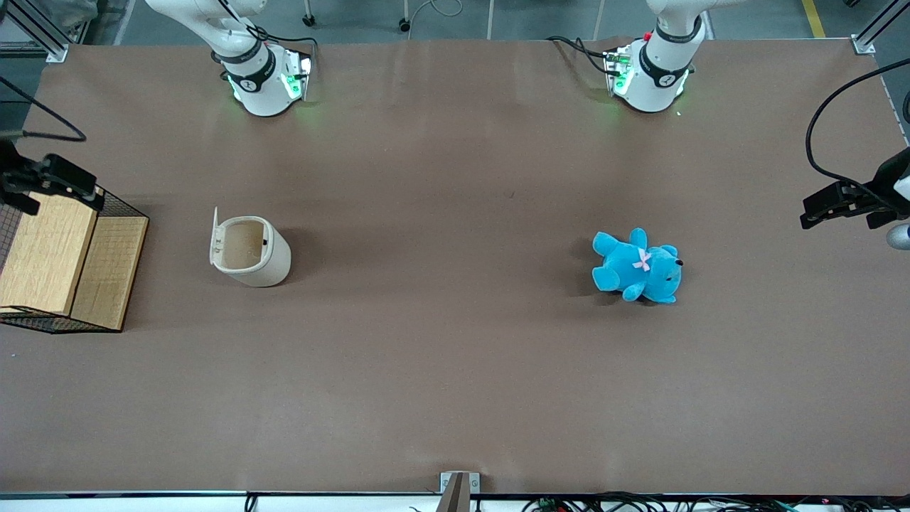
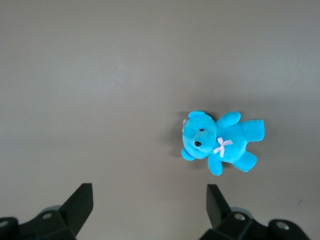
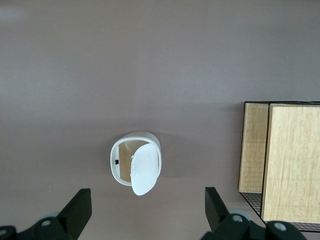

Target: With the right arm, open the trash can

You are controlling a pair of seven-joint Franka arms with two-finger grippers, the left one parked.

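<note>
The cream-white trash can stands on the brown table toward the working arm's end. Its flip lid is swung up on its hinge, and the tan inside shows. From the right wrist view I look straight down on the trash can with its raised lid. My right gripper hangs high above the table, open, with its black fingers wide apart and nothing between them. In the front view the gripper sits over the wood-and-mesh box, clear of the can.
A wood-and-wire-mesh box stands beside the can at the table's edge. A blue teddy lies toward the parked arm's end. Brown table spreads between them.
</note>
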